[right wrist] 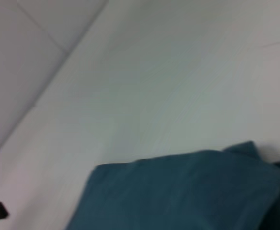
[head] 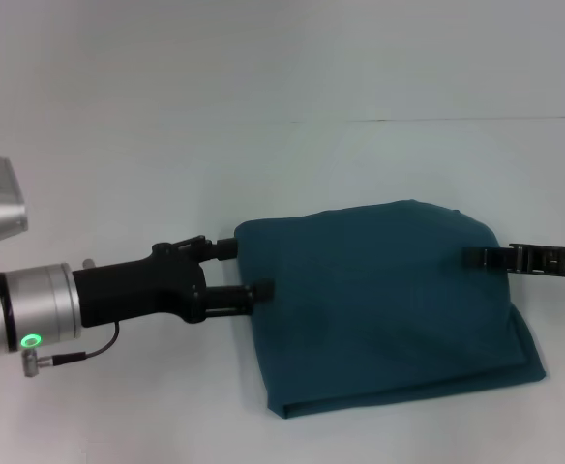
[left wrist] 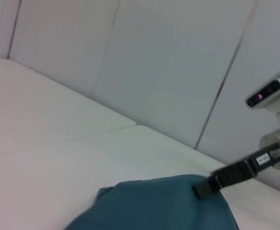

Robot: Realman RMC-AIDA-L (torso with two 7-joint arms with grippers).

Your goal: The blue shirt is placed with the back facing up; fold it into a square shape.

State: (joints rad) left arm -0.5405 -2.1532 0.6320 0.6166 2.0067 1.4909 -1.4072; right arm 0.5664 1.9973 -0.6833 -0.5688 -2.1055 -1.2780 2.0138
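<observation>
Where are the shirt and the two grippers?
blue shirt [head: 379, 300], head view, middle of the folded cloth.
left gripper [head: 247, 269], head view, between its fingertips at the shirt's edge.
right gripper [head: 476, 257], head view, fingertip on the shirt.

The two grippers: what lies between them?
Only the blue shirt, folded into a rough square on the white table, spans from left gripper to right gripper, per the head view.

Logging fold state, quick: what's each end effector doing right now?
Left end effector: open, fingers at the blue shirt's left edge.
Right end effector: over the shirt's right side; cannot be told.
</observation>
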